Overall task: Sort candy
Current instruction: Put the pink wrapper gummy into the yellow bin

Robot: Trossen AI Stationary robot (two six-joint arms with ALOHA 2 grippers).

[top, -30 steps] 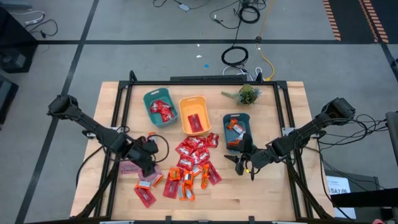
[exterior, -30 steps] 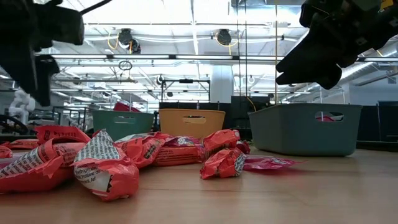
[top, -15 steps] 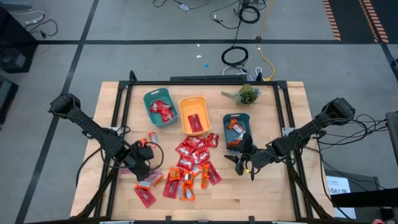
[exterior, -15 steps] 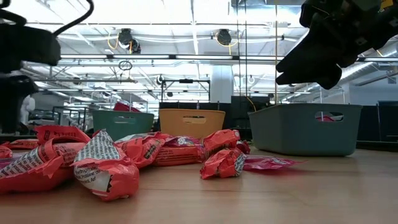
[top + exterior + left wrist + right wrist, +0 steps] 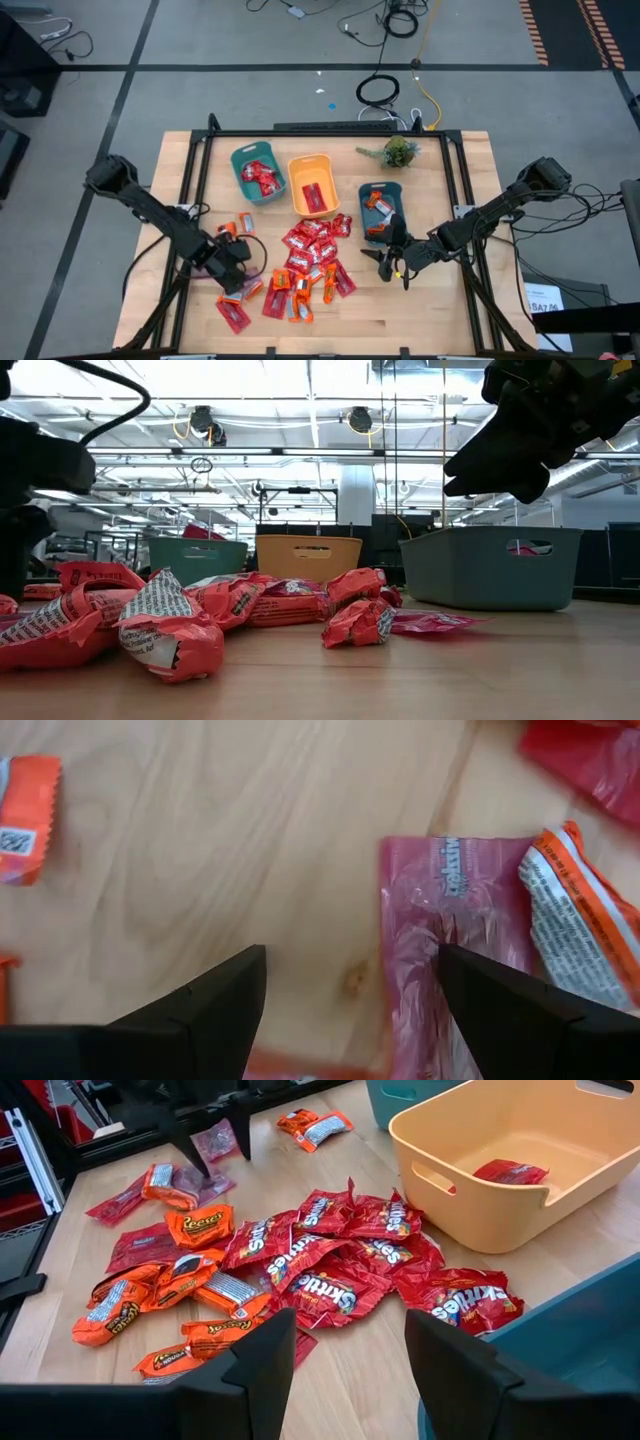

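Note:
Red and orange candies (image 5: 310, 255) lie heaped on the table's middle, and they also show in the low view (image 5: 200, 615) and the right wrist view (image 5: 320, 1265). A pale pink packet (image 5: 450, 960) lies flat at the heap's left (image 5: 203, 268), with an orange-and-white candy (image 5: 580, 910) overlapping its edge. My left gripper (image 5: 232, 270) hovers low over that packet, open (image 5: 350, 960), one finger above the packet's edge and the other over bare wood. My right gripper (image 5: 384, 257) hangs open (image 5: 350, 1335) right of the heap, raised off the table (image 5: 500, 455).
Three bins stand behind the heap: a teal one (image 5: 238, 160) with red candies, an orange one (image 5: 296, 166) with one red candy, and a smaller teal one (image 5: 366, 192) beside my right gripper. A small green plant (image 5: 398, 152) sits at the far edge. Bare wood lies near the table's near-right corner.
My left gripper has moved toward the table's near edge and come down over the pink packet, still open. An orange candy that it covered now shows behind it. My right gripper and the candies have stayed where they were.

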